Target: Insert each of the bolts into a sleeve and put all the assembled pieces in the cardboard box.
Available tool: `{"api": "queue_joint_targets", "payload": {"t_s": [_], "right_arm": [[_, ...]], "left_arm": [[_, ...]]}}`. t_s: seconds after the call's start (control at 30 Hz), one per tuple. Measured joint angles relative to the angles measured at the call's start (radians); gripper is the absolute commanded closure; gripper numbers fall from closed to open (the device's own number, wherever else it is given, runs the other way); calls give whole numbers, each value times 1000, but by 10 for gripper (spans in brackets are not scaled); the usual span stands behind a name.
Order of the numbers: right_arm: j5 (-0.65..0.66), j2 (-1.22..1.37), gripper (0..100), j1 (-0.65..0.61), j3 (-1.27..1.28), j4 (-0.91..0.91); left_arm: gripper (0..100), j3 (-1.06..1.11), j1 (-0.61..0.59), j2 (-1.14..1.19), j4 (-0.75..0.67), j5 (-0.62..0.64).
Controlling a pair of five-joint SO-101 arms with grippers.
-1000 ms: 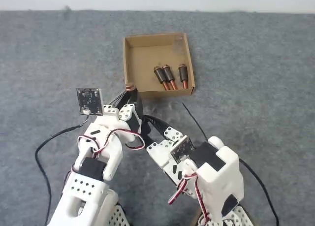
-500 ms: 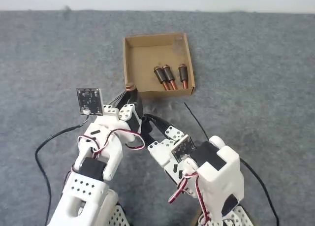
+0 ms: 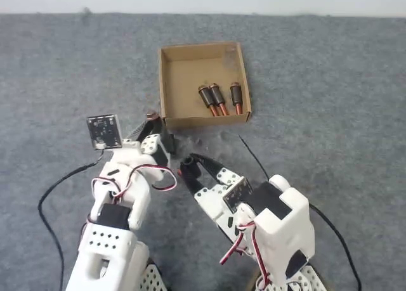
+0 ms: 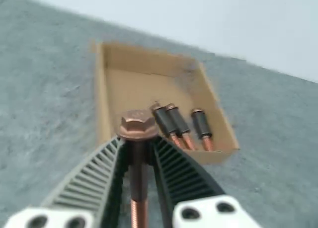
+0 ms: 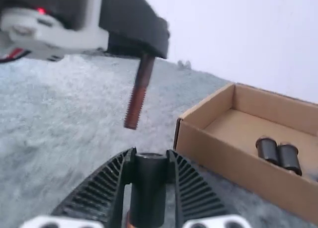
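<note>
The left gripper (image 4: 136,141) fingers are pinching an upright copper hex-head bolt (image 4: 138,123) near the brown cardboard box (image 3: 190,72) holding three assembled pieces (image 3: 219,99), while the right gripper (image 5: 149,156) fingers are clamping a black cylindrical sleeve (image 5: 149,183), its lower end cut off.

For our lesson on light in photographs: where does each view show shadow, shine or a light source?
High view: soft, even light, no hard shadows on the grey felt table. Left wrist view: the copper hex-head bolt catches light on its head. Right wrist view: a small red lamp glows on the left arm; the black cylindrical sleeve shows no glare.
</note>
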Motion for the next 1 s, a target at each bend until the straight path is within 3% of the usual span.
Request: {"api": "queue_joint_targets", "payload": {"t_s": [0.13,0.23,0.47,0.7,1.0], "right_arm": [[15,0,992,0,28,0],[103,-20,992,3,41,0],[147,-141,992,54,75,124],[147,-361,992,84,123,368],[147,-652,992,129,118,807]], "left_arm": [[989,17,-31,0,0,0],[989,20,-35,0,12,0],[989,20,-44,0,158,0],[989,20,-44,0,215,-14],[988,20,-43,0,245,-34]]}}
